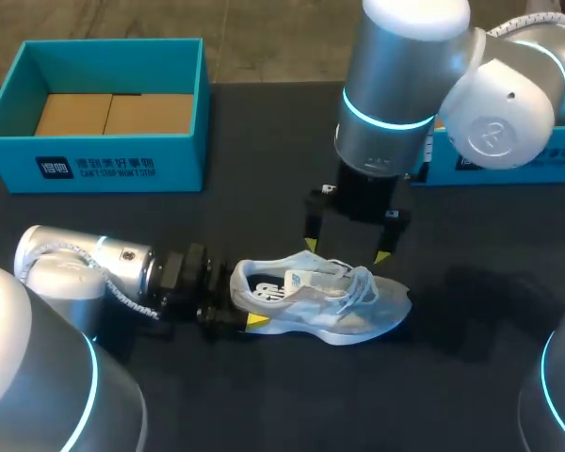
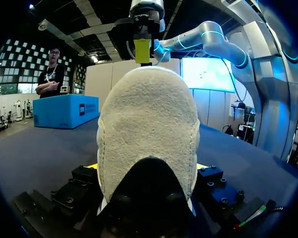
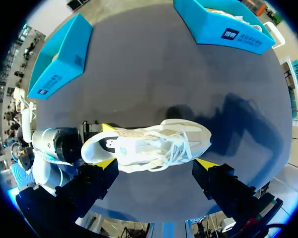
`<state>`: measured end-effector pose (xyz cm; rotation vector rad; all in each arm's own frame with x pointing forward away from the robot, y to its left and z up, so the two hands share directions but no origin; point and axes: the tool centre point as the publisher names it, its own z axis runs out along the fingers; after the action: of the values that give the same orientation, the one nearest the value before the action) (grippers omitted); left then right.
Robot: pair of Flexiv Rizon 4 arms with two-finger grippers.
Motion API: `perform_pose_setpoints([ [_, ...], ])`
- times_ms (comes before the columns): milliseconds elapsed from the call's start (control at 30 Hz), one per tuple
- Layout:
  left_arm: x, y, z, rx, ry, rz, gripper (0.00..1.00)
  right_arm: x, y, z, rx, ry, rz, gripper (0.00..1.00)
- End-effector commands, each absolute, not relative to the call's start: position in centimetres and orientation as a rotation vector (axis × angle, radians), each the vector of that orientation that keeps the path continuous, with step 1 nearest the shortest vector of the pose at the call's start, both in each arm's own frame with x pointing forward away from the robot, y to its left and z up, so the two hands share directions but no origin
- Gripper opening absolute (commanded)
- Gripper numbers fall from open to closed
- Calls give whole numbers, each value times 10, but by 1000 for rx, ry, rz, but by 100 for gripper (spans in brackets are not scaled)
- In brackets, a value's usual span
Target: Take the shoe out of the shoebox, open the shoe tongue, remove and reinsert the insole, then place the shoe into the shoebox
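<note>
The white mesh lace-up sneaker [image 1: 334, 303] lay on its sole on the dark bench [image 1: 292, 405], well apart from the open teal cardboard shoebox [image 1: 104, 165]. The left tool [image 1: 246, 299] clamped its heel from both sides. The right tool [image 1: 347, 250] hung spread wide just above the laces.

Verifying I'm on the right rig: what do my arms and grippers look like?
The left arm and right arm are silver-grey cylinders with glowing cyan rings. The left gripper and right gripper are black, with yellow-tipped fingers. A white coiled cable hangs by the left wrist.
</note>
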<state>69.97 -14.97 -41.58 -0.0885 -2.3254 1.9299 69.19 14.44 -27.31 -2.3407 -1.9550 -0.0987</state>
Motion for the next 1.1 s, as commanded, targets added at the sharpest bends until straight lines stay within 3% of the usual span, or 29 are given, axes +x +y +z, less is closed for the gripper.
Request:
perform_pose_setpoints([
  [33, 698, -152, -419, -88, -2327, 1926, 0, 691, 153, -276, -2338, -1972, -111, 100],
  [433, 698, -152, -419, -88, -2327, 1926, 0, 685, 204, -285, -2515, -2056, -13, 100],
  [1100, 698, -152, -419, -88, -2327, 1926, 0, 692, 224, -316, -2599, -2094, 259, 100],
])
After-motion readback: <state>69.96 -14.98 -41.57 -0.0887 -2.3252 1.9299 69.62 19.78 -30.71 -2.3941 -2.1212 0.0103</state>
